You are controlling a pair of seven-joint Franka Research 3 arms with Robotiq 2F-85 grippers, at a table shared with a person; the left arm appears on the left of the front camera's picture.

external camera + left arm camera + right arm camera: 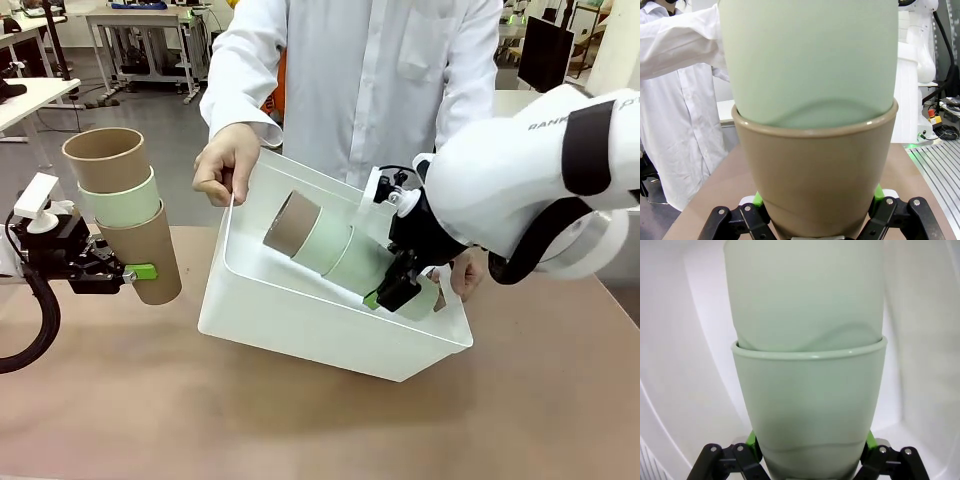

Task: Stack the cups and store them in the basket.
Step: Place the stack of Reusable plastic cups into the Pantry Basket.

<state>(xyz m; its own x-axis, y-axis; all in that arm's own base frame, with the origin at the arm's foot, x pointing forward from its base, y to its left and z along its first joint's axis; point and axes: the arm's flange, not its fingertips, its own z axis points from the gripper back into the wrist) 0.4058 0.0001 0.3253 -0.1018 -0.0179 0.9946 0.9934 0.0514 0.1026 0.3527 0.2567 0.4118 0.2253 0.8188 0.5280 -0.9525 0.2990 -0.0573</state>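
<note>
Over on the left side of the table, clamped with the left gripper (148, 270) on the bottom tan cup (152, 262) of a three-cup stack (118, 205), one mint between two tan, leaning slightly, well apart from the basket (300, 325). Across on the right, reached into that white basket with the right gripper (398, 290), squeezed tight on the outer mint cup (363, 262) of a second stack (322, 240) lying slantwise inside. Tipped toward the robot, held at its far rim by a person's hand (226, 160), other hand (465, 275) at the right end.
</note>
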